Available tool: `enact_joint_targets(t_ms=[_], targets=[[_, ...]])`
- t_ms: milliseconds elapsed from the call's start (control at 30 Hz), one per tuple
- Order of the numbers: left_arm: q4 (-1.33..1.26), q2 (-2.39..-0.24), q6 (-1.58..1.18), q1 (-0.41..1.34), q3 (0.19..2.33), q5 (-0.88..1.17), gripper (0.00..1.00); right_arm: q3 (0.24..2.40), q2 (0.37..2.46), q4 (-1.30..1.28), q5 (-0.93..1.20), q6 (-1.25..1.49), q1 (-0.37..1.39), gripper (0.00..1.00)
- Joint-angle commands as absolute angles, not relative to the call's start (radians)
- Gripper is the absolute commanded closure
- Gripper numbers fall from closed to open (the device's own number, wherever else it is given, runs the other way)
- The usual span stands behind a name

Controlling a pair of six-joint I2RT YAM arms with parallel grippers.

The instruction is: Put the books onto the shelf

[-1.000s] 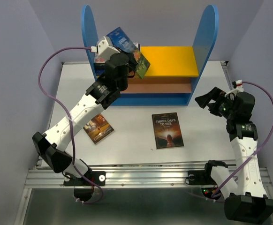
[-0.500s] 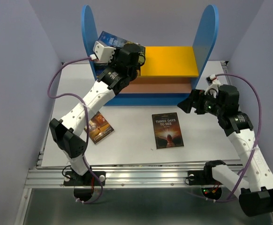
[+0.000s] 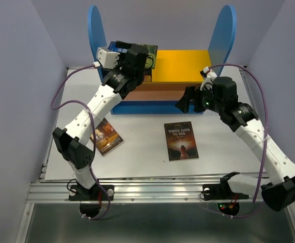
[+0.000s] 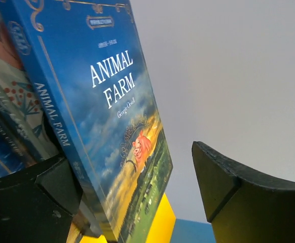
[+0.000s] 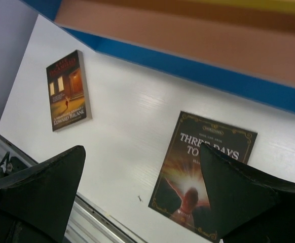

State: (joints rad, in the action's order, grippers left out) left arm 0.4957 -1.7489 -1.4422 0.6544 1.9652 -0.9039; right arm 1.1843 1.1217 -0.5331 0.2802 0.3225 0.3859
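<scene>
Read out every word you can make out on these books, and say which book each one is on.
"ANIMAL FARM": front cover and spine of the blue paperback.
"George Orwell": small script under that cover title.
"THREE DAYS TO SEE": cover of the dark brown paperback lying flat on the white table.
Orange-brown paperback on the table: "EDWARD" near the bottom of the cover; title too blurred to read.
Neighbouring spines beside the blue paperback: unreadable.
</scene>
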Motion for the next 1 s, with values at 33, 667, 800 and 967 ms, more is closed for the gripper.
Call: enact_joint_targets(t_ms=[33,667,800,967], targets=[[0.462,-1.629,-1.373,0.652,1.861,-0.853,0.04,1.392,1.248,-0.494,0.077,0.279,0.5,0.0],[0.247,-1.303,-0.925,0.655,1.438,-0.331,0.01,2.075,1.842,-0.518,-0.262,0.084,0.52,0.22],[0.284,-1.238,-0.896,0.655,1.359,-0.318,0.01,2.19,1.906,-0.518,-0.25,0.069,0.52,0.22],[0.253,-1.068,-0.894,0.653,1.192,-0.34,0.01,2.295,1.97,-0.517,-0.178,0.054,0.52,0.23]])
